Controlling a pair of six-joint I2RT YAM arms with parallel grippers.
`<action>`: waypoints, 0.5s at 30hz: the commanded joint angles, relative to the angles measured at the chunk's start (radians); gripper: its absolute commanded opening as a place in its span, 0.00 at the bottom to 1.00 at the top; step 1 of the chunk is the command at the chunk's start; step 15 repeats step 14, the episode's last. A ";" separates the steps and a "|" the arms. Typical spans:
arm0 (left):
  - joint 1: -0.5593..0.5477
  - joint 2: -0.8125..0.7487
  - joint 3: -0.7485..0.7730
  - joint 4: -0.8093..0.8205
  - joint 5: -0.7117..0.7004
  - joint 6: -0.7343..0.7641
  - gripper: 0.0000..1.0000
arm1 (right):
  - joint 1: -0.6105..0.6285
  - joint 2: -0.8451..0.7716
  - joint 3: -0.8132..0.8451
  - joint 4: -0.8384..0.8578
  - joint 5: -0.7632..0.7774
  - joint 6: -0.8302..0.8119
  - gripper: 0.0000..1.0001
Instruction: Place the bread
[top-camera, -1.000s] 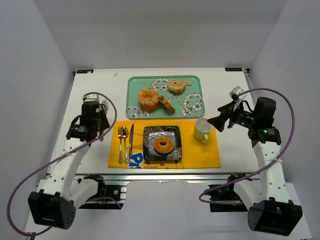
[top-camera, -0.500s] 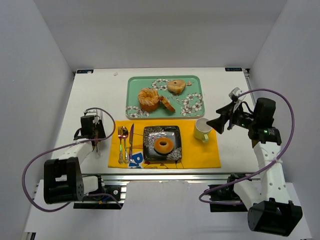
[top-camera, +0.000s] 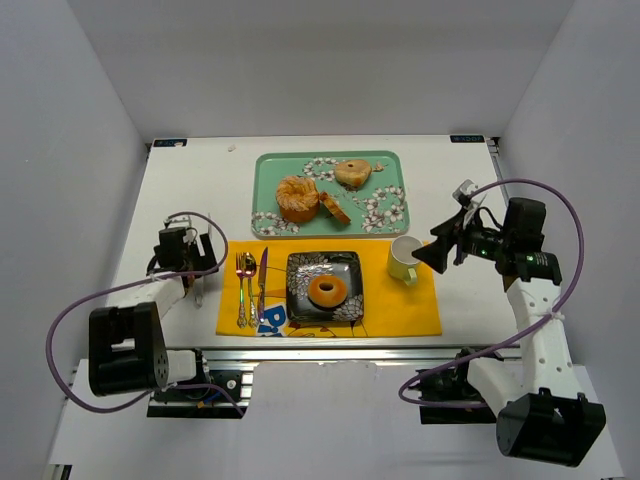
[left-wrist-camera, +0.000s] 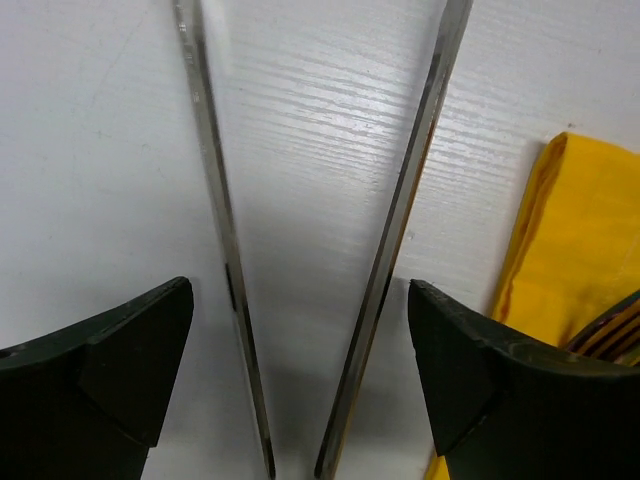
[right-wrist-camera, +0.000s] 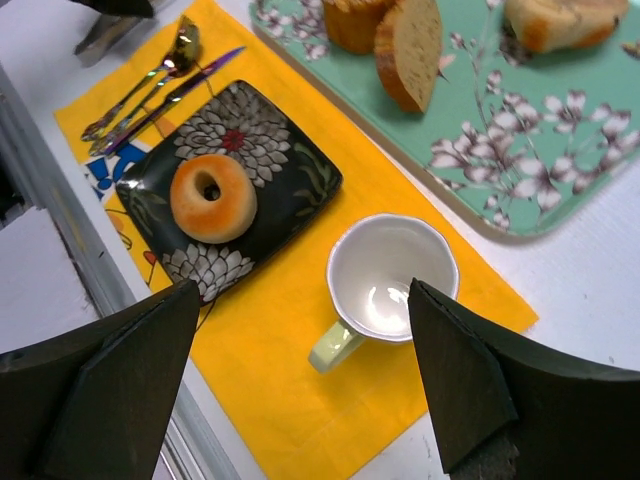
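Note:
The bread (top-camera: 326, 290) is a small golden-orange ring lying in the middle of the black flowered plate (top-camera: 347, 266) on the yellow placemat (top-camera: 400, 305). The right wrist view shows the bread (right-wrist-camera: 212, 197) on the plate (right-wrist-camera: 290, 160) with nothing touching it. My left gripper (top-camera: 192, 268) is low over the white table left of the placemat. It stands open (left-wrist-camera: 300, 290) astride two thin metal strips (left-wrist-camera: 400, 220) that converge toward me, its fingers clear of them. My right gripper (top-camera: 425, 255) hovers open (right-wrist-camera: 300, 290) above the cup, to the right of the plate.
A pale green cup (top-camera: 404, 258) stands empty on the placemat's right side. A fork, a spoon and a knife (top-camera: 250, 285) lie left of the plate. At the back, a teal flowered tray (top-camera: 390, 170) holds a ridged orange pastry (top-camera: 297, 197), a cut slice and a tan ring (top-camera: 352, 173).
My left arm has folded back and come down beside the placemat's left edge, and its jaws have opened wide. My right gripper has drifted slightly down toward the cup. The bread has not moved.

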 joint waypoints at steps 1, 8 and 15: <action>0.010 -0.097 0.059 -0.061 -0.043 -0.062 0.98 | -0.003 0.033 0.040 -0.002 0.098 0.067 0.89; 0.010 -0.245 0.181 -0.261 0.018 -0.198 0.98 | -0.003 0.066 0.082 0.108 0.336 0.274 0.89; 0.012 -0.455 0.234 -0.344 0.139 -0.254 0.97 | 0.004 0.163 0.168 0.135 0.330 0.318 0.89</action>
